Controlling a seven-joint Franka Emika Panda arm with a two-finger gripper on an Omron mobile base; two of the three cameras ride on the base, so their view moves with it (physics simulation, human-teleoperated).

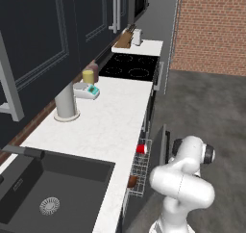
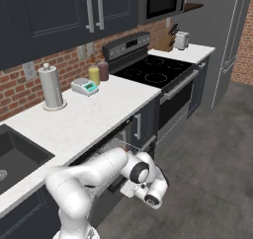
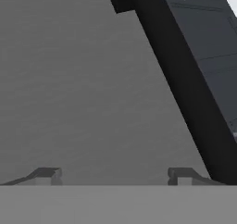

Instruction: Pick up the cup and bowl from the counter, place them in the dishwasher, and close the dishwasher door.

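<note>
At lower centre of the left base view, red cup (image 1: 141, 149) and brown bowl (image 1: 132, 181) in the pulled-out dishwasher (image 1: 140, 168) rack. In the hand view, gripper (image 3: 113, 174) fingers spread wide, holding nothing, above grey floor (image 3: 83, 89).

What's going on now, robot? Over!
Gripper open, empty, down low by the floor. Cup and bowl sit in the dishwasher rack. Dishwasher door not yet shut. Nothing blocking it.

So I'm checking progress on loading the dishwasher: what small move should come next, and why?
Probably push the dishwasher door up toward shut. The cup and the bowl already sit in the pulled-out rack, and the open, empty pincer hangs low by the door, over the floor.
</note>
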